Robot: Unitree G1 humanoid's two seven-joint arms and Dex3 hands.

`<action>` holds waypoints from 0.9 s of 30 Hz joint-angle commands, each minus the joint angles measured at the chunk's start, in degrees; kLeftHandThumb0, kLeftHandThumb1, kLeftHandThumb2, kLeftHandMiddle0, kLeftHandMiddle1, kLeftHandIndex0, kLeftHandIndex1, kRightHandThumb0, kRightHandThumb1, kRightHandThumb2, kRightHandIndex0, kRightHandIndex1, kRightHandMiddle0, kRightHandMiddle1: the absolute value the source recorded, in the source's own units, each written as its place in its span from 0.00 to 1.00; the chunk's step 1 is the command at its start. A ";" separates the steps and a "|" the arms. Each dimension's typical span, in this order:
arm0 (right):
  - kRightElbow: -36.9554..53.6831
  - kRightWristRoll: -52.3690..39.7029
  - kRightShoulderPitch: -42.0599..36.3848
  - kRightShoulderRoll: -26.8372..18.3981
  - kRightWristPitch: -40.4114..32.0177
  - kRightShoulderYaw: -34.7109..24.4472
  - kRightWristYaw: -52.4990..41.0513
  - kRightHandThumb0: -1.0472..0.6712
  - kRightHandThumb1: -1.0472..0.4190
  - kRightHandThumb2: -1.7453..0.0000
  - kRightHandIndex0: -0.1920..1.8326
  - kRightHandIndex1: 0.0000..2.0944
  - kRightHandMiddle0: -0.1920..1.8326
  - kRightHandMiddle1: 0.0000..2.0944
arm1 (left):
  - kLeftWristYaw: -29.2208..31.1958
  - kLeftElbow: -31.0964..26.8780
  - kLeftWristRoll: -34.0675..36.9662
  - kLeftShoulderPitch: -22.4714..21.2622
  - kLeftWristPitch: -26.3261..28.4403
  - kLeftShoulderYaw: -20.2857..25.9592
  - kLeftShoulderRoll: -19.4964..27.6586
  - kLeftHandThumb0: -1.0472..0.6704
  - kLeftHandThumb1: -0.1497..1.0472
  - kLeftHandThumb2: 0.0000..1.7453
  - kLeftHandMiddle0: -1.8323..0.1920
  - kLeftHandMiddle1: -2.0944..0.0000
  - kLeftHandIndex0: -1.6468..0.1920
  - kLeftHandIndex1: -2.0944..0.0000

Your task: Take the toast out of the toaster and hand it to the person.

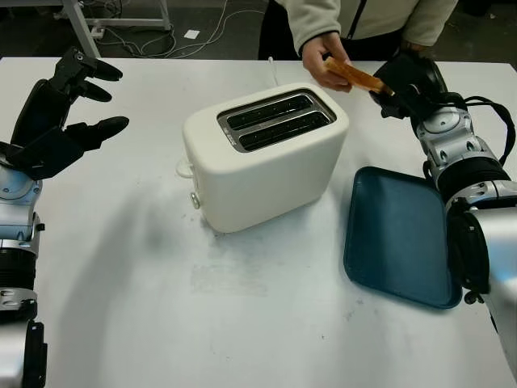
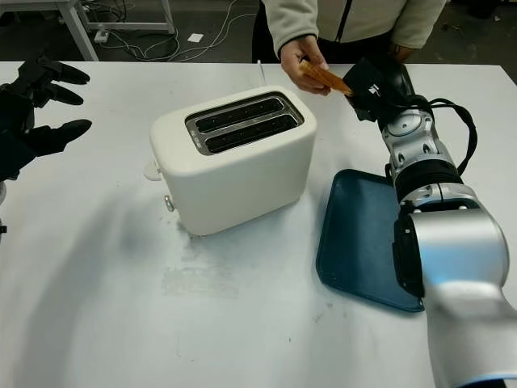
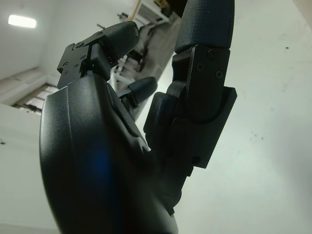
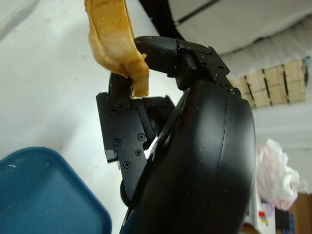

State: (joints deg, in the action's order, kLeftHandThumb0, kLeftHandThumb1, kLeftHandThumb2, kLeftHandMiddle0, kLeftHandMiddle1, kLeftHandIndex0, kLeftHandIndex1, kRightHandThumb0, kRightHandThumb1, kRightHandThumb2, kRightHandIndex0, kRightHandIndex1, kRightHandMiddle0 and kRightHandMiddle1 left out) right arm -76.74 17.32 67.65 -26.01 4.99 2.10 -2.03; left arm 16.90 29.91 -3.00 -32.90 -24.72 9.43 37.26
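Reaching across the far right of the surface (image 1: 121,307), our right hand (image 1: 408,81) pinches one end of the toast (image 1: 355,77) while the person's hand (image 1: 323,61) grips the other — we judge this the handover itself, the slice held level between the two so the person can take it cleanly. The toaster (image 1: 258,162) stands mid-surface with both slots dark and nothing sticking up from them. Our left hand (image 1: 60,109) hangs open above the far left, well apart from the toaster. The blue tray (image 1: 400,242) lies beside our right forearm, so drawing back means lifting clear of its rim — room is ample toward us.
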 commanded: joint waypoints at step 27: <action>57.34 -20.25 -43.41 2.21 10.43 -8.66 -11.88 0.18 0.09 0.99 0.10 0.00 0.11 0.01 | -1.47 -13.16 7.83 18.54 -4.78 4.56 -7.80 0.00 0.89 0.13 0.91 0.38 0.90 0.47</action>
State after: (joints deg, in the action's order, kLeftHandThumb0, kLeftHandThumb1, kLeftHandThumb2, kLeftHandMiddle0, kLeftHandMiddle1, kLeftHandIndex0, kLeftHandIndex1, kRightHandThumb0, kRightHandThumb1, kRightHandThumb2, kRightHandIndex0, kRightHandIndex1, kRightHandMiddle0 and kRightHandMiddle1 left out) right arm -27.44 0.31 29.66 -26.37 19.17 -5.76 -14.22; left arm 16.41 19.23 3.28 -17.51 -28.81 13.33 31.31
